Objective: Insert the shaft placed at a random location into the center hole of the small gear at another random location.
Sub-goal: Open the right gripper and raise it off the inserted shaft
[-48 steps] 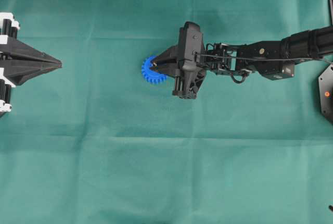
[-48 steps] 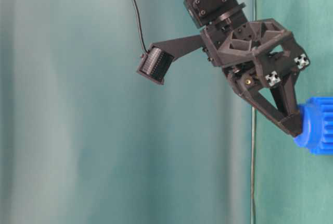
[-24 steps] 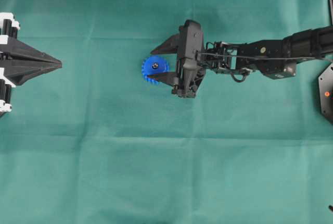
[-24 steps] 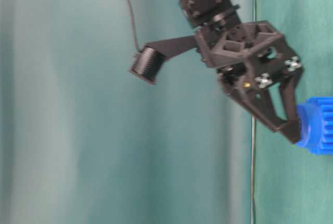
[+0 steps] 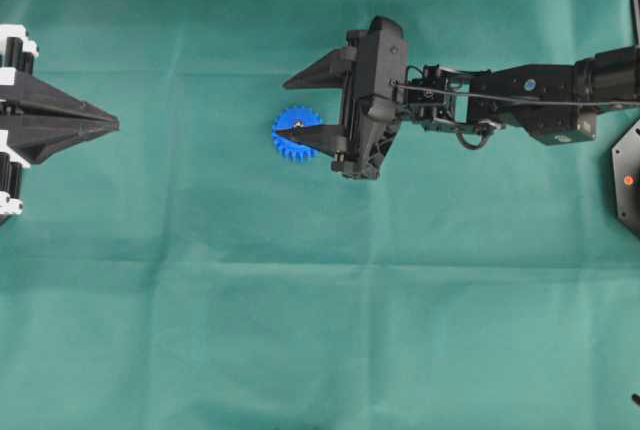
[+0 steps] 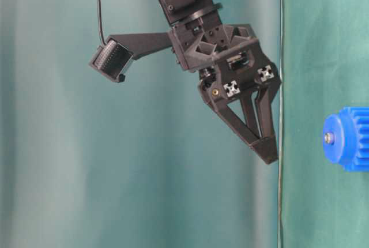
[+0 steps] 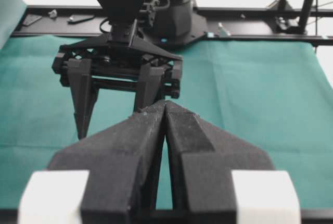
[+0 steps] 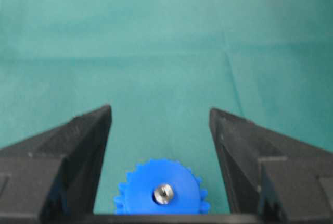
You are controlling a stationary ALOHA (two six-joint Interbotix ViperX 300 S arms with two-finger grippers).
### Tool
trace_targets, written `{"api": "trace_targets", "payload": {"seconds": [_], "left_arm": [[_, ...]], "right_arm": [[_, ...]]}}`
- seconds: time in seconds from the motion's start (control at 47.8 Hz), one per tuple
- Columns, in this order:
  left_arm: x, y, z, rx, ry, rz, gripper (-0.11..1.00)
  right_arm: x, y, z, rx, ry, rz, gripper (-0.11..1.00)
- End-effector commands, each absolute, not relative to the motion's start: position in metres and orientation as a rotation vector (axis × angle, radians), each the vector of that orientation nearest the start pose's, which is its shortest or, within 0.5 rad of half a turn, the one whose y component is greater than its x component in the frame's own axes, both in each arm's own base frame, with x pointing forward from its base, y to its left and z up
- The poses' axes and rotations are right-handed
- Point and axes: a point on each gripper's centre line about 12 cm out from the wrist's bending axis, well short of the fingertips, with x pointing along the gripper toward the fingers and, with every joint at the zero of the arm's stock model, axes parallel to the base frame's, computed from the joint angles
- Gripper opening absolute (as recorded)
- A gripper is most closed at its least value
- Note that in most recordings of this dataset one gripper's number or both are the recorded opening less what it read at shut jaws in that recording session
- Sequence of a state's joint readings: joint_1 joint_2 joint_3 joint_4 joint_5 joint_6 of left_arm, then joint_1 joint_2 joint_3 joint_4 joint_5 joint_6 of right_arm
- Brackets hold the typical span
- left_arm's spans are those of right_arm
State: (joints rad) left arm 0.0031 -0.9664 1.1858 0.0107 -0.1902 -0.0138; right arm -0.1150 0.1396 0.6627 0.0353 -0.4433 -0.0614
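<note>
While your right gripper [image 5: 302,107] hung over the green cloth [image 5: 300,300] with its jaws spread wide and nothing between them, the small gear [image 5: 296,134] lay flat on the cloth near the middle of the overhead view. In that view the lower fingertip overlapped the gear's near edge, but your table-level view showed the gripper [image 6: 266,150] apart from the gear [image 6: 346,138], not touching it. The shaft [image 8: 163,193] sat in the center hole of the gear [image 8: 161,190], its silvery end showing as a bright dot at the middle of the blue hub in your right wrist view; it showed too in the table-level view [image 6: 328,138]. Your left gripper [image 5: 108,125] sat well apart at the left edge of the overhead view, its jaws pressed together to a point and holding nothing, aimed toward the right arm [image 7: 122,62].
</note>
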Motion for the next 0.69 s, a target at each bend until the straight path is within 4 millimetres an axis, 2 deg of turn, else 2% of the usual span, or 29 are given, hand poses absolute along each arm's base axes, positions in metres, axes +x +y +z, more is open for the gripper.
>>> {"api": "trace_targets", "payload": {"seconds": [0.0, 0.251, 0.669], "left_arm": [[0.201, 0.001, 0.286, -0.002, 0.009, 0.002, 0.0], [0.201, 0.001, 0.286, -0.002, 0.009, 0.002, 0.0], [0.201, 0.001, 0.287, -0.002, 0.008, 0.002, 0.0]], "right_arm": [[0.419, -0.05, 0.177, -0.02, 0.315, -0.122, 0.74], [0.405, -0.047, 0.182, -0.016, 0.312, -0.122, 0.74], [0.355, -0.041, 0.2, -0.012, 0.287, -0.123, 0.74]]}}
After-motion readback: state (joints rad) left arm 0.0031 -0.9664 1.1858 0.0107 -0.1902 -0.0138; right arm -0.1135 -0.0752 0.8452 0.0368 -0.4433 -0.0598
